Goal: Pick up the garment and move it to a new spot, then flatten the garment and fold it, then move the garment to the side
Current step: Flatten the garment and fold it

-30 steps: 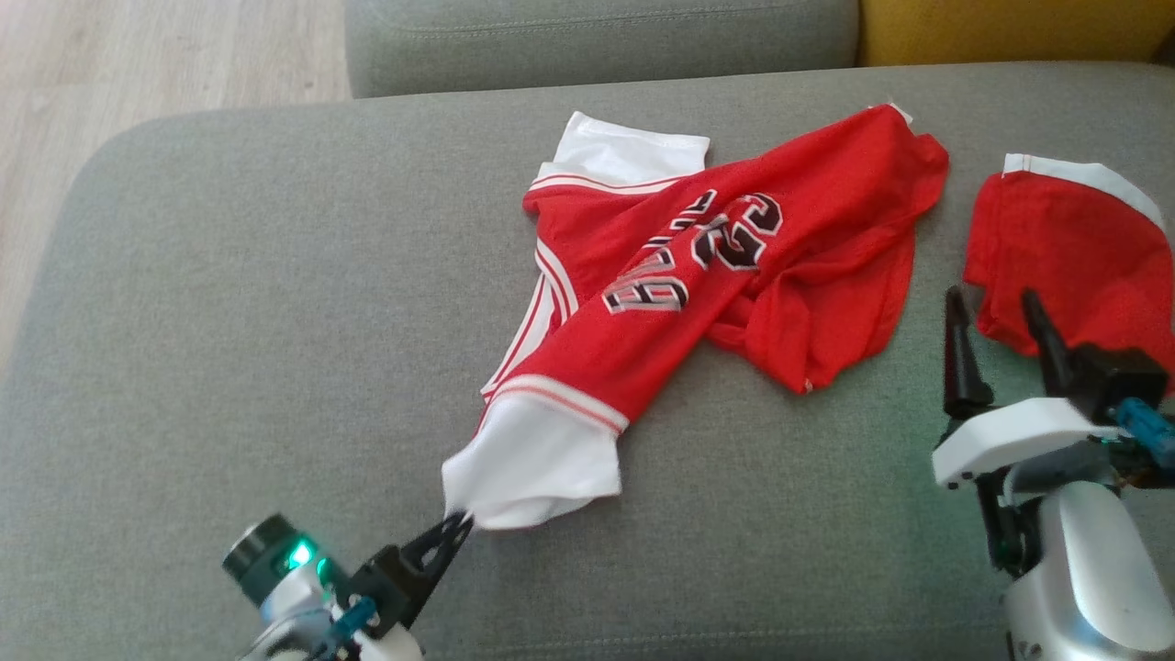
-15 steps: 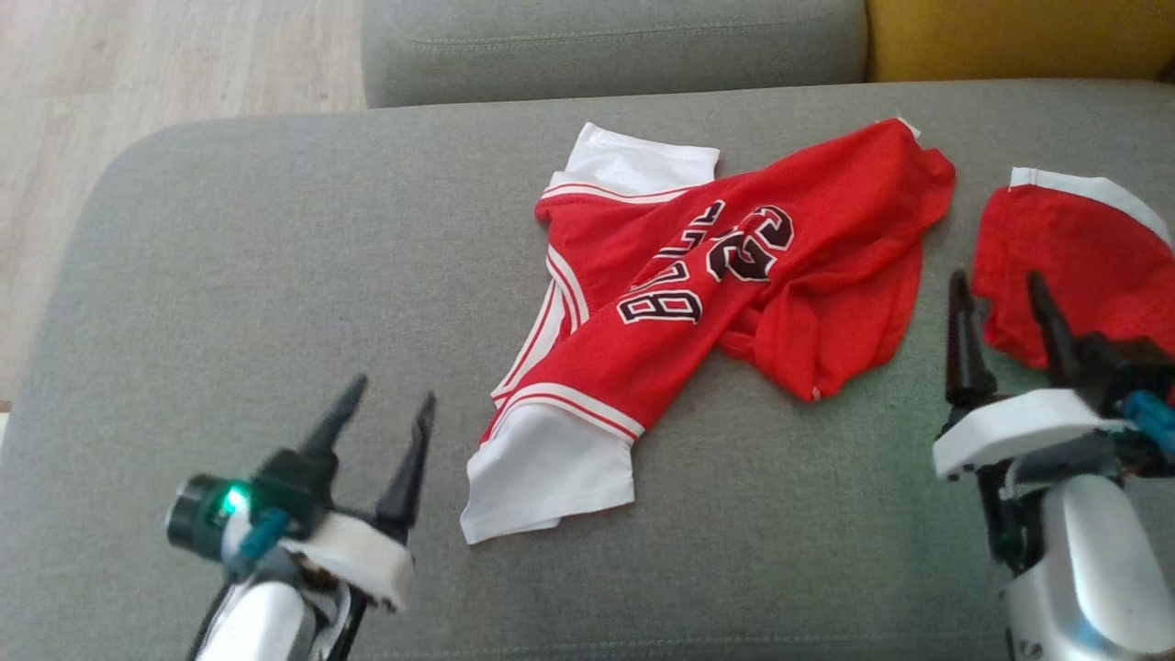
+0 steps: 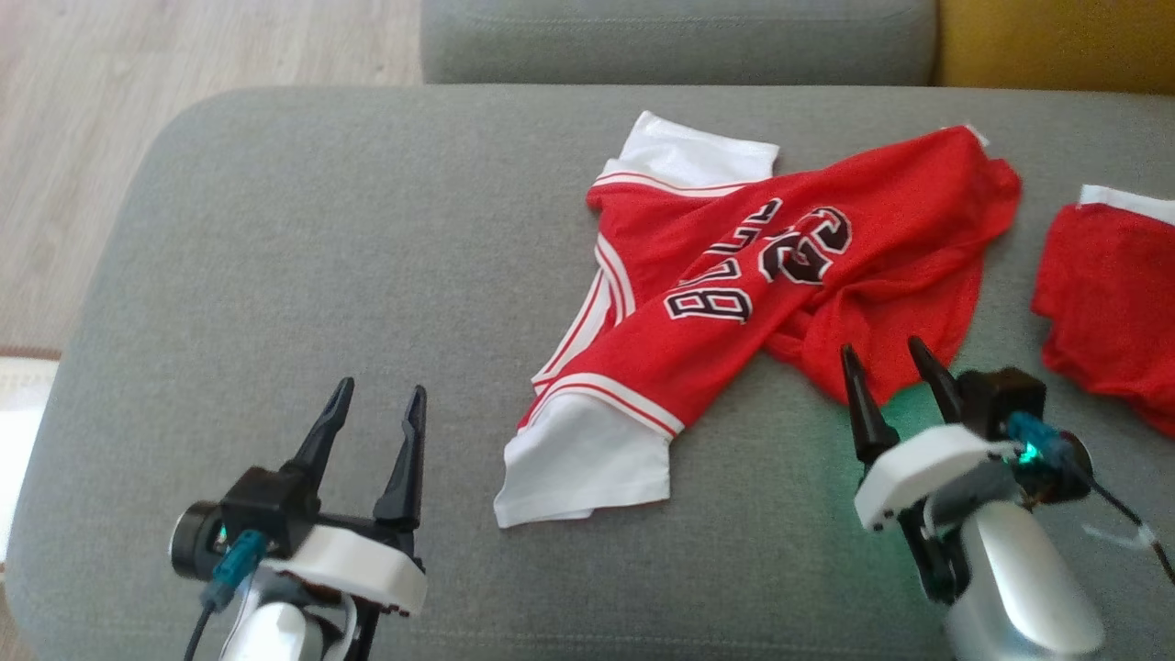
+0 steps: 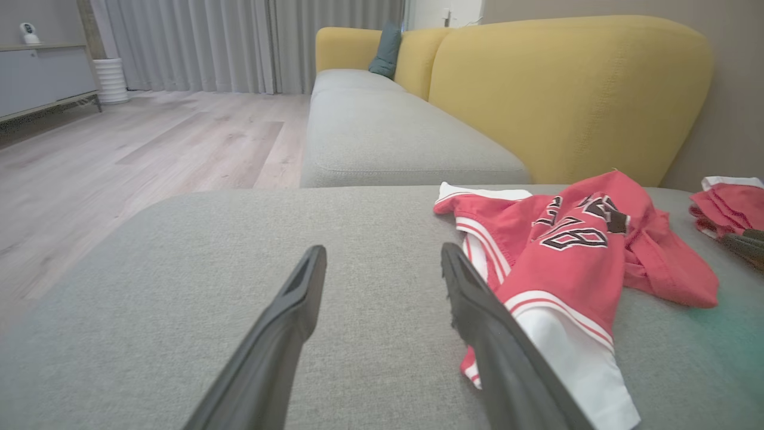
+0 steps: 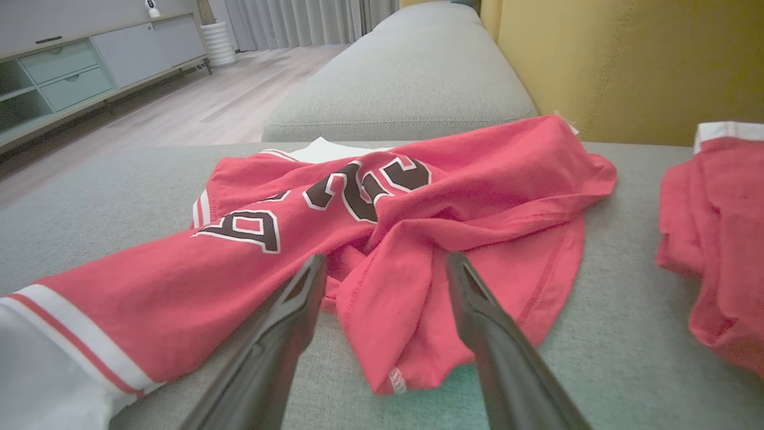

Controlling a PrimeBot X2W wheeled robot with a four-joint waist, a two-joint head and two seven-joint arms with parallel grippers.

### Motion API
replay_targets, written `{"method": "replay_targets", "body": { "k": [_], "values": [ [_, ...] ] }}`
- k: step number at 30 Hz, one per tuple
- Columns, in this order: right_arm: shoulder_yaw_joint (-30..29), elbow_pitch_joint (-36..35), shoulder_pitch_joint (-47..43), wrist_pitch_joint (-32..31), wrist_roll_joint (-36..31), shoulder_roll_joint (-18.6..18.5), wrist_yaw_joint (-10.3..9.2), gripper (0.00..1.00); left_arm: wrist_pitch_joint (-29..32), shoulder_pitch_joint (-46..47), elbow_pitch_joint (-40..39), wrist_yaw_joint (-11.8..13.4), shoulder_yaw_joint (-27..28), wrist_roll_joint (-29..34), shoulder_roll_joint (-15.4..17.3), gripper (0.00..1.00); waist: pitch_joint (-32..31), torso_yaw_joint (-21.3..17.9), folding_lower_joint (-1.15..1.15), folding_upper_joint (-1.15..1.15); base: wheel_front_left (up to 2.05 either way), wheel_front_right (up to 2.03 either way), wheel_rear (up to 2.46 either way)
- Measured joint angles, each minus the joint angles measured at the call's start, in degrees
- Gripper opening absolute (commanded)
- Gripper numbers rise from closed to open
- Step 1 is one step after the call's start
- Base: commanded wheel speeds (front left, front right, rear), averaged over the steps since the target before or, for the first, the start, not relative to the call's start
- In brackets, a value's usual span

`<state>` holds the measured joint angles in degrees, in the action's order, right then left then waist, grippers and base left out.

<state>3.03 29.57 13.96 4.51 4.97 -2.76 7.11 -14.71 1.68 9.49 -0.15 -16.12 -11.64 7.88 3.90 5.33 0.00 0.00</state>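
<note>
We count two red garments: one jersey (image 3: pixel 789 275) in the middle of the head view and a second garment (image 3: pixel 1102 303) at its right edge. The jersey has two white sleeves, an upper sleeve (image 3: pixel 698 151) and a lower sleeve (image 3: pixel 587 468). There are two grippers, the left gripper (image 3: pixel 383 388) at lower left and the right gripper (image 3: pixel 881 347) at lower right, each with two fingers (image 3: pixel 404 459), four in all. We see two grey cushions, a near cushion (image 3: pixel 321 229) and a far cushion (image 3: pixel 679 41) at the top. The left wrist view adds one teal pillow (image 4: pixel 388 51) at top centre and one cabinet (image 4: pixel 42 80) at upper left.
</note>
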Motion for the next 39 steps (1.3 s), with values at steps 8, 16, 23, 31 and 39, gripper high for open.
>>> {"method": "replay_targets", "body": {
  "k": [8,16,23,31,39],
  "values": [
    [1.48,8.67,7.75,0.59,-0.01,-0.03,0.0,1.0,0.0,0.49,0.86,-2.37,1.35,1.13,-1.94,1.0,3.02,2.34,0.0,0.0,0.0,0.0,0.0],
    [0.47,17.11,11.13,1.11,-0.01,-0.1,0.0,1.0,0.0,2.3,1.76,-3.89,2.52,2.07,-2.86,1.0,5.26,3.55,0.0,0.0,0.0,0.0,0.0],
    [-0.03,22.48,13.49,2.63,0.49,-0.12,0.0,1.0,0.0,2.31,2.0,-4.52,3.77,2.75,-3.42,1.0,6.04,3.94,0.0,0.0,0.0,0.0,0.0],
    [-0.52,25.83,15.14,4.68,2.78,-0.11,0.0,0.0,0.0,2.32,3.01,-4.99,4.41,3.5,-4.1,1.0,5.63,3.19,0.0,0.0,0.0,0.0,0.0],
    [0.38,25.3,14.76,6.16,4.45,-0.12,0.0,0.0,0.0,2.15,3.23,-5.48,5.81,4.01,-4.38,1.0,3.85,0.07,0.0,0.0,0.0,0.0,0.0]
  ]
}}
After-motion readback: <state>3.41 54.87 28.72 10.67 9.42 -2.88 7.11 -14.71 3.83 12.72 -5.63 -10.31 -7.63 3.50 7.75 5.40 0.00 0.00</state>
